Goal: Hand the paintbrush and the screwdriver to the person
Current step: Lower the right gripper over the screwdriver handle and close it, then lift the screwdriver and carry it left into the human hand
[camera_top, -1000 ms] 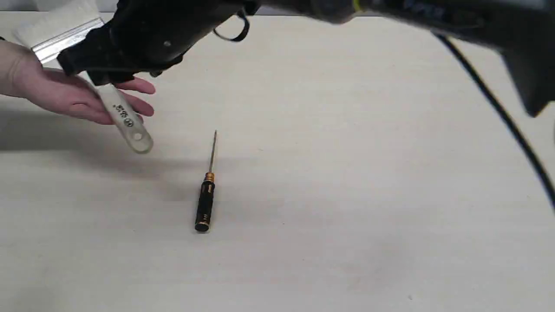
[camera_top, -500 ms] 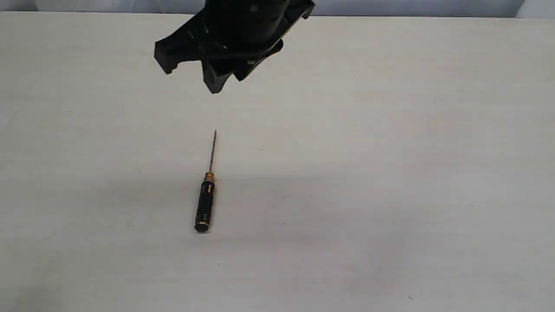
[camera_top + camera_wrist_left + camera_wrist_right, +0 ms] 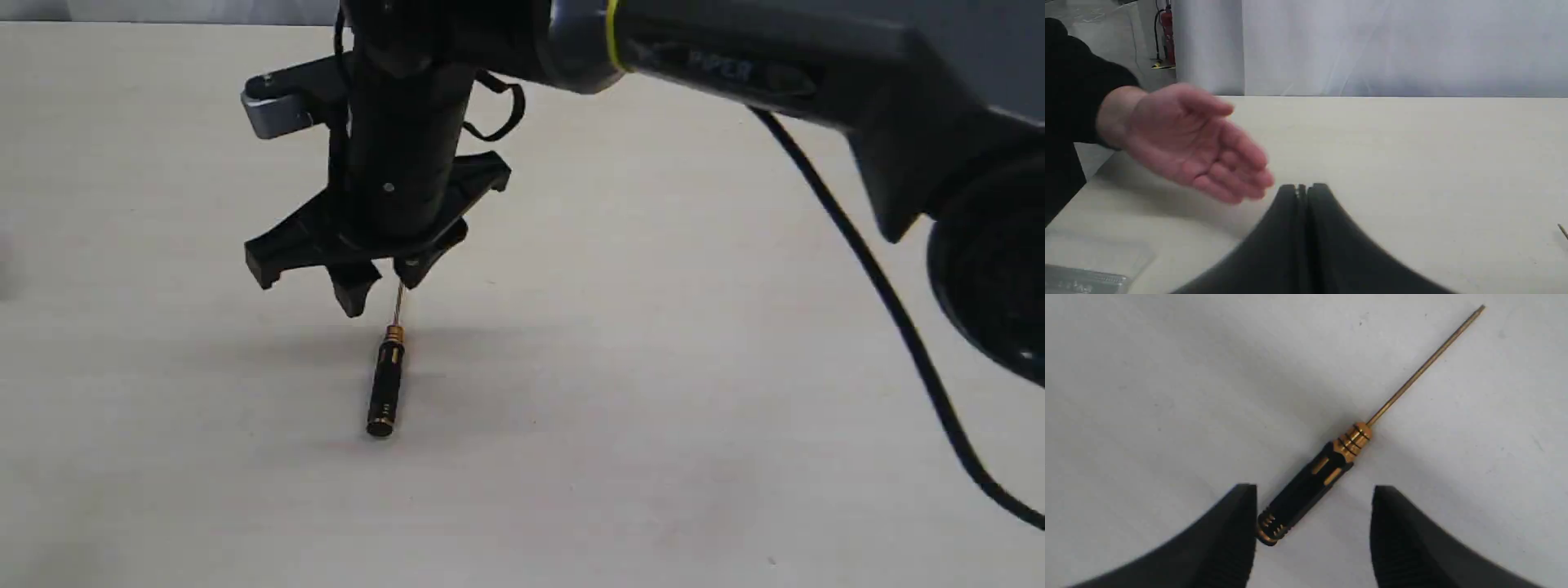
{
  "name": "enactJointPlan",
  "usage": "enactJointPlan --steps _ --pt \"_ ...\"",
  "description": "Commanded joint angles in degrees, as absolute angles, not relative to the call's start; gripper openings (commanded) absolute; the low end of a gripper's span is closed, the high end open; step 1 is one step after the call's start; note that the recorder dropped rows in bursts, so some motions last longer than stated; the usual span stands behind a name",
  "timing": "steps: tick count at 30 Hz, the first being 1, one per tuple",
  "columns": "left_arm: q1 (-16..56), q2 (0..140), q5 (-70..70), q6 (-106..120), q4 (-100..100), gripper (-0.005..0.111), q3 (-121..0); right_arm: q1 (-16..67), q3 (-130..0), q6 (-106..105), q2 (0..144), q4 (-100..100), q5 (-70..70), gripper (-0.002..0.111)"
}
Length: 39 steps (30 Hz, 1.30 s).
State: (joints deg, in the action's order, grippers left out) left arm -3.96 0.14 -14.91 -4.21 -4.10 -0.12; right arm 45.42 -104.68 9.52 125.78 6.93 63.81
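The screwdriver (image 3: 385,384) lies flat on the table (image 3: 735,425), black butt nearest me, long axis running straight away. My right gripper (image 3: 382,292) hangs just above the shaft beyond the gold collar, fingers apart. In its wrist view the handle slants between them, butt close to one finger, so I judge a twist is needed. There is open room all round. Well away, my left gripper (image 3: 1302,188) is pressed together beside the person's open hand (image 3: 1188,139)
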Motion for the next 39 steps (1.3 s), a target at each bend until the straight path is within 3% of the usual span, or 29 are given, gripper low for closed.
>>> enactJointPlan --steps 1,20,22,27,33,39 --pt "-3.64 0.00 -14.17 -4.32 -3.86 0.000 0.00 45.49 -104.63 10.33 127.60 6.86 64.60 0.047" --pt "-3.64 0.00 -14.27 -4.32 -4.00 0.000 0.00 45.49 -104.63 16.33 136.08 8.09 59.83 0.046" --pt "-3.64 0.00 -14.27 -4.32 -4.00 0.000 0.00 45.49 -104.63 16.33 137.12 7.88 59.82 0.041" --pt "-3.64 0.00 -14.27 -4.32 -4.00 0.000 0.00 45.49 -104.63 15.51 137.73 5.90 59.95 0.006" --pt "-3.64 0.00 -14.42 -4.32 -3.88 0.000 0.00 45.49 -104.63 10.05 135.59 8.51 61.57 0.004" --pt "-3.64 0.00 -14.32 -4.32 -3.88 0.000 0.00 47.27 -104.63 -6.97 131.39 28.44 69.96 0.004"
